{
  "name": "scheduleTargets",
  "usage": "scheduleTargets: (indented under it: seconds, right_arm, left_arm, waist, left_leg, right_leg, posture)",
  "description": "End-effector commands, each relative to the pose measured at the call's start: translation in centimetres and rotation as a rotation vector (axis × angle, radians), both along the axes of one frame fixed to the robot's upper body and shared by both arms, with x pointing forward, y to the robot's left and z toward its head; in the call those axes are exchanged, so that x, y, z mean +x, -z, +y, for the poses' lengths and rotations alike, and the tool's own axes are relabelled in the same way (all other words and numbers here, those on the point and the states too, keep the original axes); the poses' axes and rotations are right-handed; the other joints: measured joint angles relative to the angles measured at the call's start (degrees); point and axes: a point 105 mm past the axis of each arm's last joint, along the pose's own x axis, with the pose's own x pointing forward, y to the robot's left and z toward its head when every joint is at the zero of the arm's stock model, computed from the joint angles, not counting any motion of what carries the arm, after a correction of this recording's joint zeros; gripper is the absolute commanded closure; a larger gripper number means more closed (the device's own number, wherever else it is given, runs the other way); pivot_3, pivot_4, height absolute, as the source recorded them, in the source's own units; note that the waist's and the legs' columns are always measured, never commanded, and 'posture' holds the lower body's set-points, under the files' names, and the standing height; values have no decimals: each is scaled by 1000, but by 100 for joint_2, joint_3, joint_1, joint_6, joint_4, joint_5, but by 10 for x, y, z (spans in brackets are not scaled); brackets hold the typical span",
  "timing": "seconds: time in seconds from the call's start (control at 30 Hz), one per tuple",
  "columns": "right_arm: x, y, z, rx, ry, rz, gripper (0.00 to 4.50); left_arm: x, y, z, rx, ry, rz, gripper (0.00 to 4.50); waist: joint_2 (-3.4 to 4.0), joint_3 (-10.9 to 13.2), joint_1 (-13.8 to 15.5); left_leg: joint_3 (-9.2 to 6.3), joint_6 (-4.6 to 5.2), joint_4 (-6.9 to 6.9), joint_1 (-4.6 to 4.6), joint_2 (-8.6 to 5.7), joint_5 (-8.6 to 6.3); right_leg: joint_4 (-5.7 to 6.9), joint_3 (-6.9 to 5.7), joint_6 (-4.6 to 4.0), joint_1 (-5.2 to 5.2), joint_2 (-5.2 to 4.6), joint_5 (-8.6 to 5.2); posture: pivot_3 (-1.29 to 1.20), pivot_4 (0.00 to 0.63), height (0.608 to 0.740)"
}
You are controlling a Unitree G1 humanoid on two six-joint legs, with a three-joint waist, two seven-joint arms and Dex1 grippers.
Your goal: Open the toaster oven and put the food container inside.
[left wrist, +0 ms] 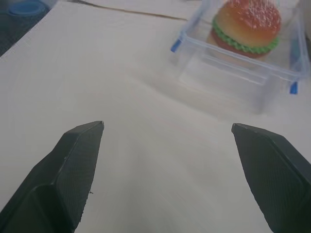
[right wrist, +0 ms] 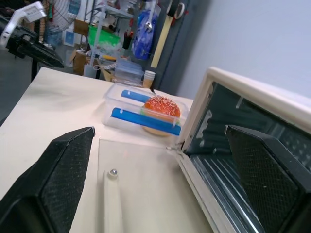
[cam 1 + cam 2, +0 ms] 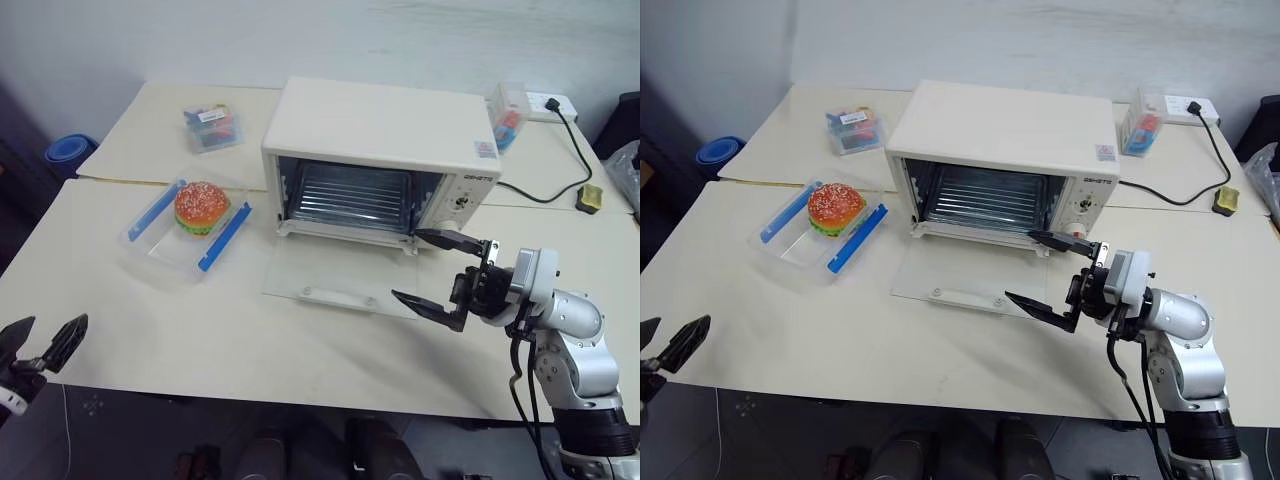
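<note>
Food container (image 3: pixel 187 232) with burger toy (image 3: pixel 202 207) inside sits on the table (image 3: pixel 200 340) toward its left side, roughly mid-depth, blue clips on both long sides, just left of the toaster oven (image 3: pixel 385 158) and apart from it. Oven stands further back near the table's middle, door (image 3: pixel 335 282) dropped flat on the tabletop toward the near edge, white handle bar at the door's near end, wire rack visible inside. Left gripper (image 3: pixel 40 345) hangs at the near-left corner of the table, at or just off the near edge, fingers spread wide, holding nothing; container is well apart from it, further back and to its right, bare tabletop between them in the left wrist view. Right gripper (image 3: pixel 436 272) hovers over the right end of the open door, near the oven's front right corner, fingers spread wide, nothing between them, not touching door or oven as far as can be told; it points left across the door toward the container. Small clear box (image 3: pixel 213 126) of coloured items near the back-left edge, another box (image 3: pixel 507 116) and a power strip (image 3: pixel 550 102) at the back-right. Broad bare tabletop along the near edge in front of the door and container.
</note>
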Motion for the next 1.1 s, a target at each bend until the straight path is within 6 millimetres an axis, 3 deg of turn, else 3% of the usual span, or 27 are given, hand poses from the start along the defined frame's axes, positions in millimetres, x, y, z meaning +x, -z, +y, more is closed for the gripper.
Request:
scheduleTargets:
  seconds: [0.03,0.2,0.53,0.63,0.87,1.03,1.1]
  right_arm:
    - [-5,-7,2,-4,-19,-34,0]
    - [-5,-6,5,-2,-19,-17,0]
    - [-8,9,8,-16,-3,29,0]
    - [-7,9,8,-11,6,31,0]
    - [-7,10,6,-5,40,20,0]
    - [-6,13,5,-4,55,17,0]
    - [-6,15,4,-4,58,18,0]
  left_arm:
    - [17,-35,-12,-81,53,-60,20]
    - [42,-19,-7,-284,-23,154,20]
    - [100,-11,-17,-392,-23,300,20]
    - [103,-4,-13,-352,-37,367,608]
    - [106,-9,5,-337,-91,371,2783]
    - [111,-32,16,-310,-102,311,4138]
    - [111,-45,18,-249,-83,296,4283]
  waist:
    - [-4,-3,1]
    - [0,-1,-109]
    - [-4,-2,-157]
    - [-4,-2,-196]
    - [-5,-3,-171]
    - [-5,-3,-175]
    - [-6,-2,-177]
  left_leg:
    - [-6,-2,2,-6,0,-1]
    - [4,-7,-5,-7,-1,-3]
    - [2,-46,-4,-10,-3,18]
    - [13,-53,-4,-11,-1,22]
    - [16,-60,-6,-10,5,25]
    - [16,-61,-8,-11,6,25]
    - [16,-61,-7,-12,6,25]
  right_leg:
    - [-1,-5,0,-5,1,0]
    - [11,7,0,-20,5,0]
    - [24,2,0,-29,12,-1]
    - [23,11,0,-34,14,-1]
    - [26,15,-1,-41,19,-1]
    - [25,14,-1,-42,19,-1]
    - [25,13,-1,-42,19,-1]
  posture:
    - [0,150,740]
    - [0,150,740]
    - [0,150,740]
    - [0,150,740]
    - [0,150,740]
    - [0,150,740]
    - [0,150,740]
